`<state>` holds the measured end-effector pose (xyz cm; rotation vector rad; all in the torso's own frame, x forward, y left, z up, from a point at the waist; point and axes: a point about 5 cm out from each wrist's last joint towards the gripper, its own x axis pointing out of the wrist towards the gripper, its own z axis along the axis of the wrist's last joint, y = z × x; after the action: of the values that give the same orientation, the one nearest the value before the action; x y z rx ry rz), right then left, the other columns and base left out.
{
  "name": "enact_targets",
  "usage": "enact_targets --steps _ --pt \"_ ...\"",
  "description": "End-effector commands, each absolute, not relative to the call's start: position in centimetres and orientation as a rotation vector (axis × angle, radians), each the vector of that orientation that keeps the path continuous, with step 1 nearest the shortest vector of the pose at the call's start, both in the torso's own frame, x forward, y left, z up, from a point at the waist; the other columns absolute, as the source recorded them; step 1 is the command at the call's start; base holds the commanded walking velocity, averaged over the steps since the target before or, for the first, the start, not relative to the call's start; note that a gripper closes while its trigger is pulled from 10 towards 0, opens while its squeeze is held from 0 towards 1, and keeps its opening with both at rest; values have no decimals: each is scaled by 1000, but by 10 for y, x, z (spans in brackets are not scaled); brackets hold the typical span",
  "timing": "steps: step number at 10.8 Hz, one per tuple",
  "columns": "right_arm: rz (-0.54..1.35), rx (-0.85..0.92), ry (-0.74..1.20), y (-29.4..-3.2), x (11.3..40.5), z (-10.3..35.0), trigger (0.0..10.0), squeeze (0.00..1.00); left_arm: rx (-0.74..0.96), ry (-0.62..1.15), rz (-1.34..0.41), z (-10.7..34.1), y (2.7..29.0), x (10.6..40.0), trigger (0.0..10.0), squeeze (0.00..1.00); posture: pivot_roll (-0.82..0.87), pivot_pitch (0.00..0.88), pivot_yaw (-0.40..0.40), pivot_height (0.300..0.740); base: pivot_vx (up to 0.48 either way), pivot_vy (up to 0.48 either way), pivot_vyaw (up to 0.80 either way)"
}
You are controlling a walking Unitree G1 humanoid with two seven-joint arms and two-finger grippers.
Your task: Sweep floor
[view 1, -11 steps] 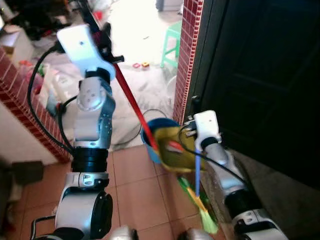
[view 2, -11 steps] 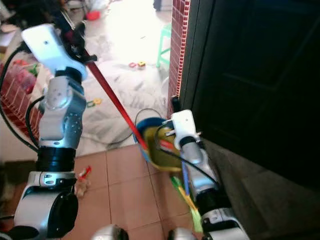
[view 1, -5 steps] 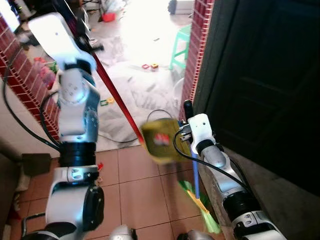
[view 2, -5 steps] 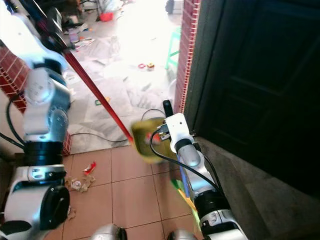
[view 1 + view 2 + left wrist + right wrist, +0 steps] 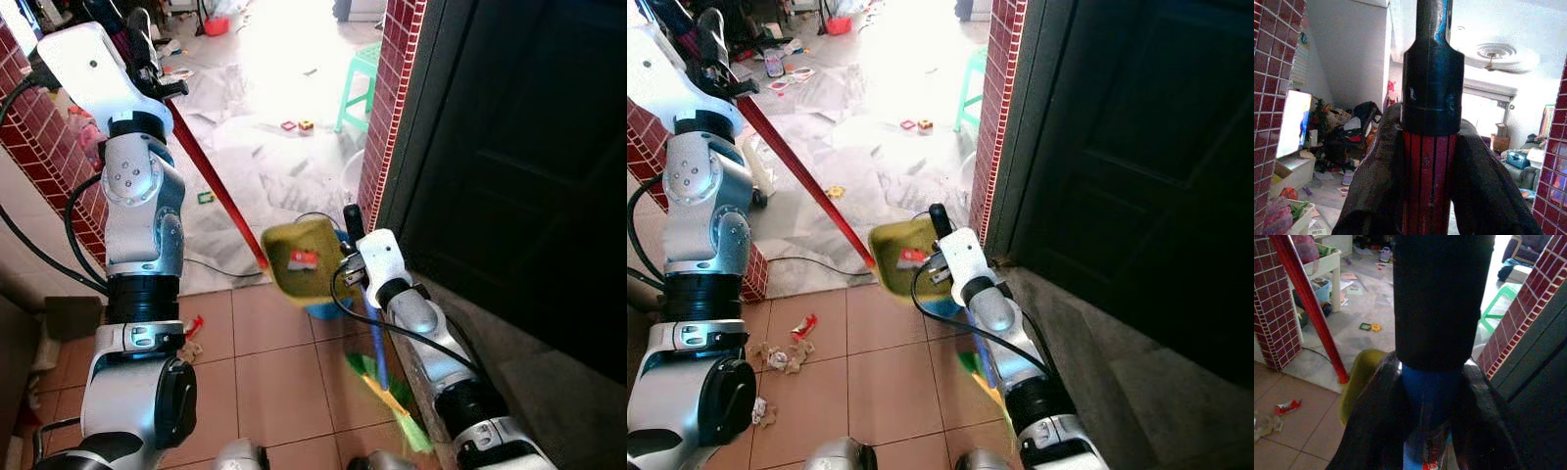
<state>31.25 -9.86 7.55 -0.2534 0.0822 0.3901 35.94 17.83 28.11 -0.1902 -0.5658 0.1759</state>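
Note:
My left gripper is raised at the upper left, shut on the red handle of a yellow-green dustpan, which hangs tilted above the tiles. In the left wrist view the fingers clamp the red shaft just below its black cap. My right gripper is shut just below the black grip of a broom whose blue handle runs down to green and yellow bristles on the floor. Crumpled scraps and a red wrapper lie on the tiles by my left side.
A red brick pillar and a dark door stand close on the right. A low brick wall is on the left. A blue tub sits behind the dustpan. Beyond are a green stool, small toys and a cable.
The whole view has shifted with the camera. The dustpan has swung up and away from the blue tub, and my left arm holds the red handle higher.

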Motion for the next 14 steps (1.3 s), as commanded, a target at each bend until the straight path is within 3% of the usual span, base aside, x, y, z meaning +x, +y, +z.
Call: enact_targets --steps 1,10,14 --pt "402 -250 32 -95 315 86 10000 0 -198 -711 163 313 178 353 10000 0 -123 0 29 740 307 0 0" --pt "405 -243 24 -95 314 86 10000 0 -185 -708 150 309 176 356 10000 0 -122 0 32 740 461 0 0" --pt "407 -249 32 -95 313 84 10000 0 -150 -716 149 307 174 356 10000 0 -122 0 33 740 0 0 0"
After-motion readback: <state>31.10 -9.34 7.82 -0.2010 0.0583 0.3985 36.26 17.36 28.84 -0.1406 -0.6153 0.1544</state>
